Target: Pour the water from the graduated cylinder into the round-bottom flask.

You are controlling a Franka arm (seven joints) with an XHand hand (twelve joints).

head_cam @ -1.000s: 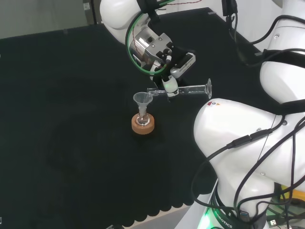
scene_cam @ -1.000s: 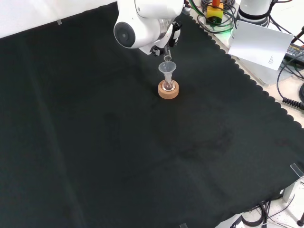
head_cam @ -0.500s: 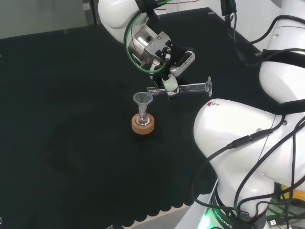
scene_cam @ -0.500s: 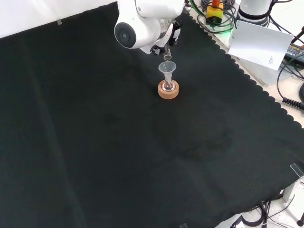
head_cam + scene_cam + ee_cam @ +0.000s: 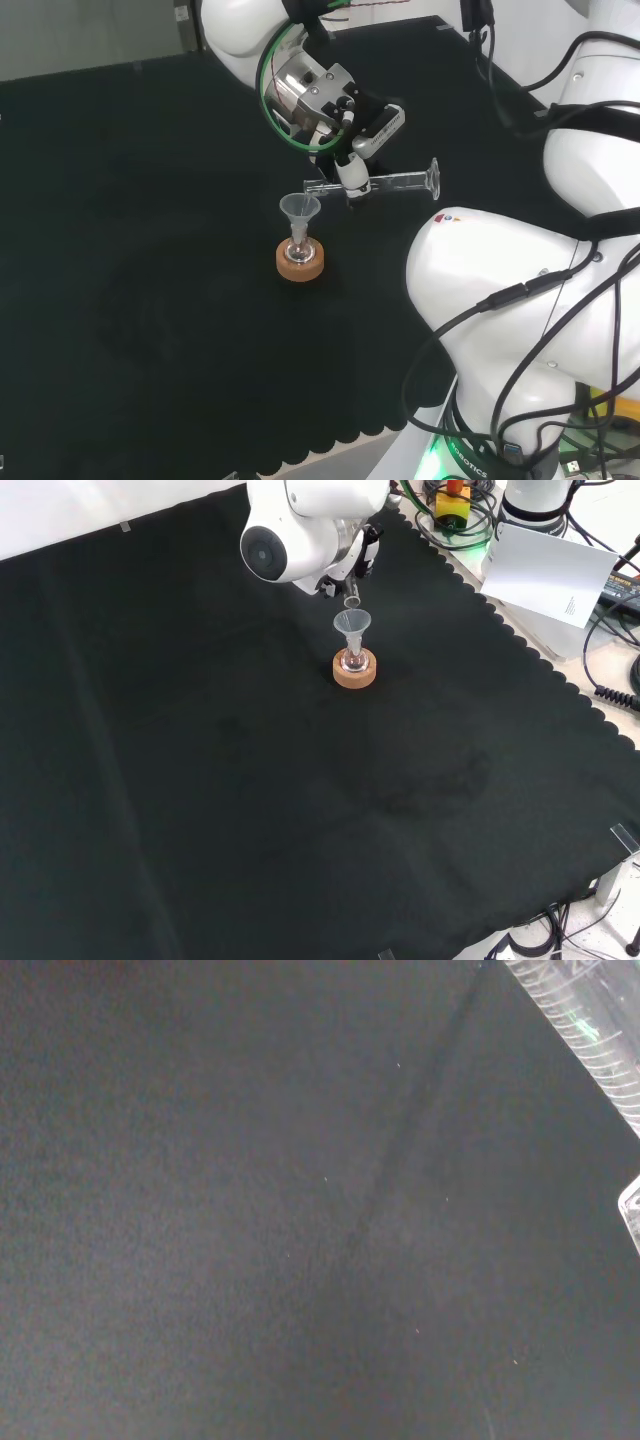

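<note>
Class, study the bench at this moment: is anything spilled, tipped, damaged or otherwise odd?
Nothing stands out. The graduated cylinder lies nearly level in the hand, its mouth above the funnel as pouring requires. The round-bottom flask sits upright in its cork ring. No spill shows on the black cloth.

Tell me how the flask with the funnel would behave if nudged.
Probably top-heavy: the funnel stands tall above the small round-bottom flask. The cork ring likely stops rolling, but a sideways nudge could tip it. It looks like clear glass, so probably fragile.
</note>
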